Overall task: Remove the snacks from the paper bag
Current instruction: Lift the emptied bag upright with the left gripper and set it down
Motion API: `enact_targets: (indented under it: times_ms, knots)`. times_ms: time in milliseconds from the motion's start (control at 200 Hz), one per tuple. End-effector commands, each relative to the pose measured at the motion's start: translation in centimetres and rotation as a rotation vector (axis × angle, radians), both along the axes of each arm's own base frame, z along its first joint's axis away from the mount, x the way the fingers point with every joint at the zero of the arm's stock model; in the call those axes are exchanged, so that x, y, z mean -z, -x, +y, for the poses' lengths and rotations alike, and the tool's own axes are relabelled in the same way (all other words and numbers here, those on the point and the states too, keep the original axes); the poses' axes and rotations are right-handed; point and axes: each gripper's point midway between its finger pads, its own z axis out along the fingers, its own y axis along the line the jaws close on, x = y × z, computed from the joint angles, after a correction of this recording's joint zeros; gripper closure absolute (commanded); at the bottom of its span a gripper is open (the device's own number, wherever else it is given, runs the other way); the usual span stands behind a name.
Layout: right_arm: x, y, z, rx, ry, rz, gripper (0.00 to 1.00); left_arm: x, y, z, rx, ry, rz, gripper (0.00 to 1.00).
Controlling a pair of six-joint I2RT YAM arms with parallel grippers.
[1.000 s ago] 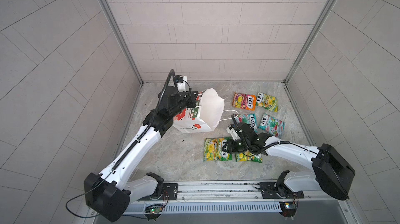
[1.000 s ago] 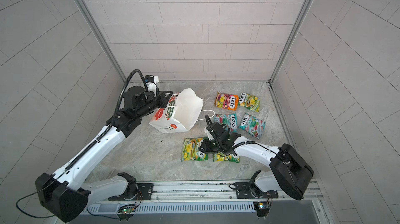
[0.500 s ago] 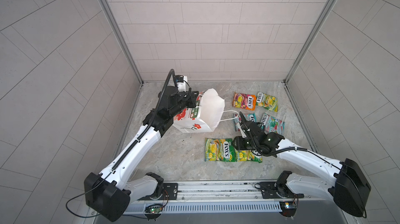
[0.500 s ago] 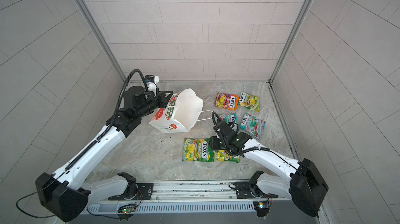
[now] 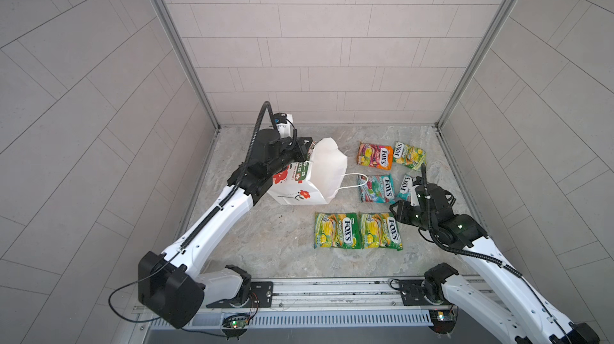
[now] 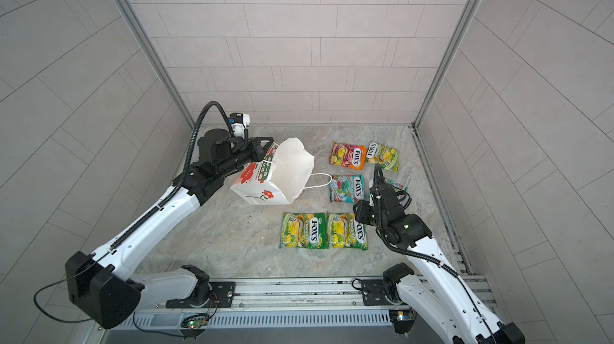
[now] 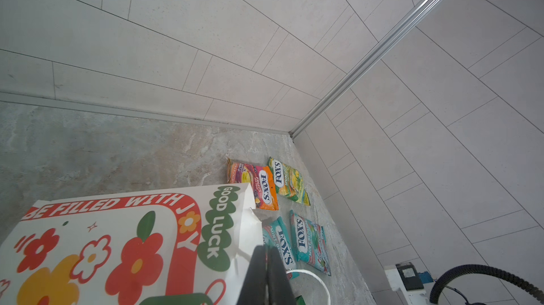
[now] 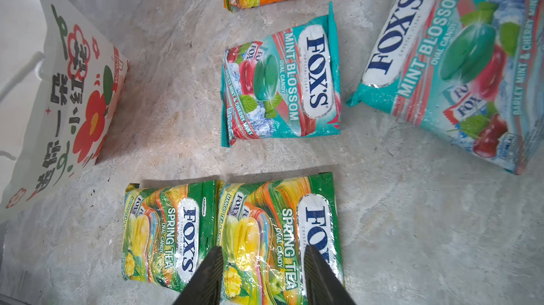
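Left gripper [image 7: 265, 249] is pinching the paper bag's [image 5: 322, 176] white cord handle, holding it tipped left of the table's [image 5: 265, 242] middle, inside hidden. Right gripper [image 8: 262, 249], jaws spread and empty, is hovering over a glossy green packet [image 8: 279, 230] touching a second green packet [image 8: 167, 230] by the front edge. An orange packet [image 5: 374, 157], third green packet [image 5: 409, 154] and teal packet [image 8: 282, 82] are lying flat toward the back right corner; the right arm [image 5: 442, 219] is half covering a second teal packet [image 5: 404, 185].

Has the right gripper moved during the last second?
Yes. The right gripper has drawn back rightward, away from the paper bag, from over the right part of the left-hand Spring Tea packet to the right-hand one's right edge.
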Motion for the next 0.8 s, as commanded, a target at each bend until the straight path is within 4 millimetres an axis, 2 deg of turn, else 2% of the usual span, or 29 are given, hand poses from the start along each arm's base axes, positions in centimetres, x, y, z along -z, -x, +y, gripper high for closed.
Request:
enact_targets:
  times_ms: [0, 390, 545, 796]
  knots:
    - [0.8, 1.0, -0.3, -0.017, 0.011, 0.044, 0.54, -3.5, -0.4, -1.6, 0.004, 0.085, -0.071, 1.0]
    - [0.8, 1.1, -0.6, -0.007, 0.011, 0.043, 0.54, -5.8, -0.8, -8.6, 0.113, 0.183, -0.07, 1.0]
    - [0.8, 1.3, -0.9, -0.003, 0.019, 0.043, 0.54, -6.1, -1.3, -9.6, 0.133, 0.266, -0.033, 1.0]
    - [0.8, 1.3, -1.0, -0.001, 0.02, 0.046, 0.54, -7.0, -1.3, -10.4, 0.169, 0.306, -0.022, 1.0]
